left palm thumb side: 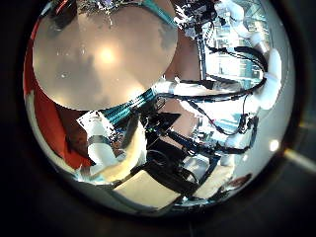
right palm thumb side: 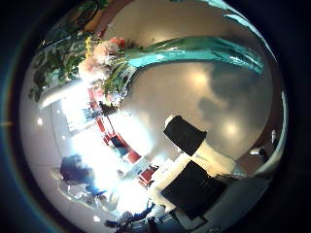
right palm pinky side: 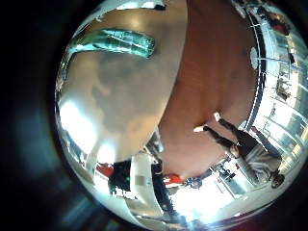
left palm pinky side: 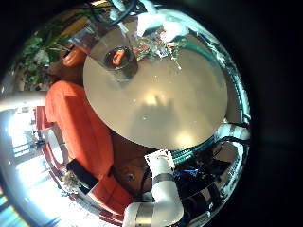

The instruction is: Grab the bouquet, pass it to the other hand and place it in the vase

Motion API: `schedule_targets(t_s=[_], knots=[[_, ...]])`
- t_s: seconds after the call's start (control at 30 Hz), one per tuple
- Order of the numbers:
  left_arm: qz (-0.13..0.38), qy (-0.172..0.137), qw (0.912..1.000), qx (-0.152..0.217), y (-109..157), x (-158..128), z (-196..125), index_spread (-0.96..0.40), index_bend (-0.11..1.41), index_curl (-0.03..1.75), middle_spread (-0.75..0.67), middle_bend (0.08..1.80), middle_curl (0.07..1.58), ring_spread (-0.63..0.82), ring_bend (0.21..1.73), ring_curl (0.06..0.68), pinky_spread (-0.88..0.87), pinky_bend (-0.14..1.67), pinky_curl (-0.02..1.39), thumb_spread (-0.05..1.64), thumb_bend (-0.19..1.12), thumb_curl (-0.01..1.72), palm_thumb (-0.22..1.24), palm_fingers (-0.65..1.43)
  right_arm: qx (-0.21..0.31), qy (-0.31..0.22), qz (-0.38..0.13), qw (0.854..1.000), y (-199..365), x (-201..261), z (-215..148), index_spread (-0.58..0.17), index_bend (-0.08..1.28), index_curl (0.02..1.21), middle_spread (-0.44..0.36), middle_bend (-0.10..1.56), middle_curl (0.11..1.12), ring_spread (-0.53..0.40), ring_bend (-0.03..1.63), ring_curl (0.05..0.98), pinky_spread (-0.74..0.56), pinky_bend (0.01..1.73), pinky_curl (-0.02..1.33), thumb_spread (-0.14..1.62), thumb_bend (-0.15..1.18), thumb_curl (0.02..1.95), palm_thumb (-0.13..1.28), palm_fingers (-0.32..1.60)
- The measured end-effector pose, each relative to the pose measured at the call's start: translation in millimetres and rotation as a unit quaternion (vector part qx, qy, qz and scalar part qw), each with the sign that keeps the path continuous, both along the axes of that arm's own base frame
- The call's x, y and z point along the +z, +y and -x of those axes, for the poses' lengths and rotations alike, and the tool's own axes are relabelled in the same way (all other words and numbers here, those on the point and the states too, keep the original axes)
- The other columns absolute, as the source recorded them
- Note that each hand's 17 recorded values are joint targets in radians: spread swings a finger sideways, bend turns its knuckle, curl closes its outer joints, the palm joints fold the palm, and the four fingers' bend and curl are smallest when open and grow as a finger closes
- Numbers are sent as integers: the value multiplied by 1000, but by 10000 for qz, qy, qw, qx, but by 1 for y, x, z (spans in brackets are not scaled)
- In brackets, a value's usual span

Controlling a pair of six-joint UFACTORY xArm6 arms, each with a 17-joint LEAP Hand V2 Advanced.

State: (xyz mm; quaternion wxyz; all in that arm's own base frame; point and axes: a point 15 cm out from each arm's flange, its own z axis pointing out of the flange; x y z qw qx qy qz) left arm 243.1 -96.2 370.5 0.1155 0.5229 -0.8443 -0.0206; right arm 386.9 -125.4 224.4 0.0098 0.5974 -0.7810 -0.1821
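The bouquet (right palm thumb side: pixel 146 56) lies on the round table (right palm thumb side: pixel 185 92), its flowers (right palm thumb side: pixel 102 63) at one end and its long wrapper (right palm pinky side: pixel 115 40) at the other. It fills much of the right thumb side palm view, so my right hand (right palm thumb side: pixel 194 175) is close above it. The right hand's fingers stay away from it and hold nothing. The left little finger side palm view shows the table (left palm pinky side: pixel 161 99) from high up. There the vase (left palm pinky side: pixel 118 59) stands upright near the far edge, with the bouquet (left palm pinky side: pixel 169 52) beside it under the right hand (left palm pinky side: pixel 150 21). My left hand (left palm thumb side: pixel 178 158) is open and empty.
A large upholstered seat (left palm pinky side: pixel 76 123) stands against the table's edge. A leafy plant (right palm thumb side: pixel 58 49) is beyond the flower end of the bouquet. A robot arm (left palm pinky side: pixel 161 194) rises beside the table. The wide middle of the tabletop (left palm thumb side: pixel 99 54) is bare.
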Motion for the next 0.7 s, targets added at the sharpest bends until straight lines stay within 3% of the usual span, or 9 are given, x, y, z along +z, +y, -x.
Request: schedule_targets(t_s=[0.4, 0.7], knots=[[-66, 109, 9999, -63, 7, -1, 4, 117, 159, 284, 480, 192, 311, 587, 428, 221, 545, 223, 323, 1055, -25, 342, 412, -11, -22, 300, 493, 9983, -18, -26, -10, -391, 195, 348, -161, 336, 379, -10, 628, 194, 367, 458, 139, 1072, -33, 361, 514, 387], [-71, 126, 9998, -105, 8, -2, 4, 117, 159, 285, 480, 192, 312, 588, 425, 222, 545, 225, 322, 1055, -25, 342, 412, -12, -31, 399, 463, 9981, -18, -36, -7, -396, 182, 352, -119, 335, 383, -24, 611, 191, 366, 428, 138, 1069, -25, 355, 503, 408]])
